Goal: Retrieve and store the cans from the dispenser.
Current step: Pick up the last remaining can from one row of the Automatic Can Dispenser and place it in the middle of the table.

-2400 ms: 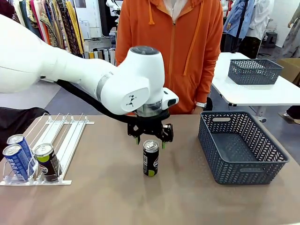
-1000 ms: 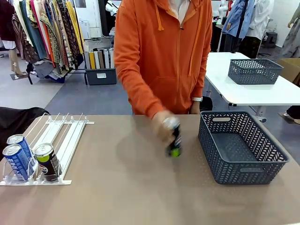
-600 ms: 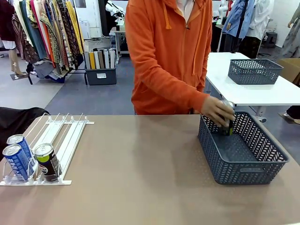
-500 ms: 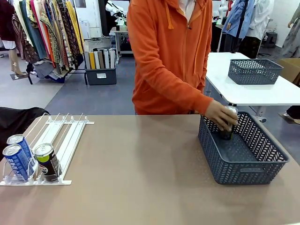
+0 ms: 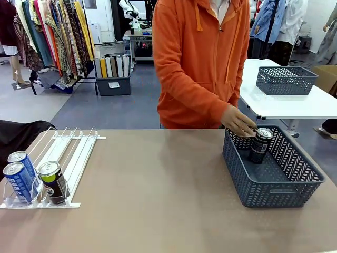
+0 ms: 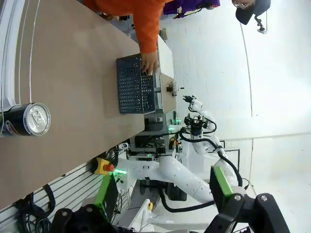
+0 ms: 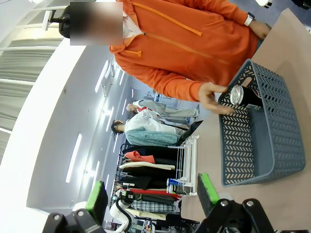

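With one black can set in the basket by the person's hand, and the left gripper and right gripper both wide and empty, the next move likely calls for fetching one of three cans at the front of the dispenser.

There were four cans: two blue cans and one black can in the one dispenser, another black can well right of it. Two grey baskets.

Nothing was legible: white lettering on the blue cans (at eight o'clock) was too small.
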### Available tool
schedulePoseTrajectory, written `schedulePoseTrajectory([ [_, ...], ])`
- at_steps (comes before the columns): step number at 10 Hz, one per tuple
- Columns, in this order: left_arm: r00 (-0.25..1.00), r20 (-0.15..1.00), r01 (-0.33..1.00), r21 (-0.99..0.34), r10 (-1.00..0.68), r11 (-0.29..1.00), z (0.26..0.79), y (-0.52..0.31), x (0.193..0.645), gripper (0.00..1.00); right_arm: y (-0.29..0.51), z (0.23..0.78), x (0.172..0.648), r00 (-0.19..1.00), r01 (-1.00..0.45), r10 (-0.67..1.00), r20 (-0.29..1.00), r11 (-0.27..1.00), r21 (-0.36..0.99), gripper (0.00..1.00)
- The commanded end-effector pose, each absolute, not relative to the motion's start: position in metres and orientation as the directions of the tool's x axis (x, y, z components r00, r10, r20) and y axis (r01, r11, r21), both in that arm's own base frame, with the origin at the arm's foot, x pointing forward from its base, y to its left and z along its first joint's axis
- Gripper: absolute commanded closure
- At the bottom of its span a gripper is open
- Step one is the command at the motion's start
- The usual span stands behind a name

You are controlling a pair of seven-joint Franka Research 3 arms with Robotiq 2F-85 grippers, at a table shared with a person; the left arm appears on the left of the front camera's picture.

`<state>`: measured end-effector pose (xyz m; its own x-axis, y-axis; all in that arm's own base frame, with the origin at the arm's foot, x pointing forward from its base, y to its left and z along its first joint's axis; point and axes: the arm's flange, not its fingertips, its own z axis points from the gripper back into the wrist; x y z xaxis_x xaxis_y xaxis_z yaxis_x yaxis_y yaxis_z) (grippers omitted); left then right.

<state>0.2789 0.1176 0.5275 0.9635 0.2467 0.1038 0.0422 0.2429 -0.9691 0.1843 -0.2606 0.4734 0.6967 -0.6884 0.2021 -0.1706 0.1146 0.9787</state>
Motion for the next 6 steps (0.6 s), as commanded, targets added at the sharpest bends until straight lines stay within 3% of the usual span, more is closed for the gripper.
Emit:
schedulePoseTrajectory([
  [1, 0.962, 0.119, 0.063, -0.972, 0.246, 0.225, 0.527, 0.116, 0.279, 0.00, -0.261, 0.478, 0.187, 0.688, -0.190, -0.695, 0.211, 0.109, 0.976, 0.00],
  [4, 0.964, 0.104, 0.042, -0.969, 0.246, 0.243, 0.528, 0.117, 0.279, 0.00, -0.261, 0.478, 0.187, 0.688, -0.190, -0.695, 0.211, 0.109, 0.976, 0.00],
  [5, 0.968, 0.117, -0.021, -0.843, 0.222, 0.537, 0.549, 0.092, 0.285, 0.00, -0.261, 0.478, 0.187, 0.688, -0.190, -0.695, 0.211, 0.109, 0.976, 0.00],
  [6, 0.980, 0.157, 0.021, -0.688, 0.120, 0.726, 0.564, 0.062, 0.293, 0.00, -0.261, 0.478, 0.187, 0.688, -0.190, -0.695, 0.211, 0.109, 0.976, 0.00],
])
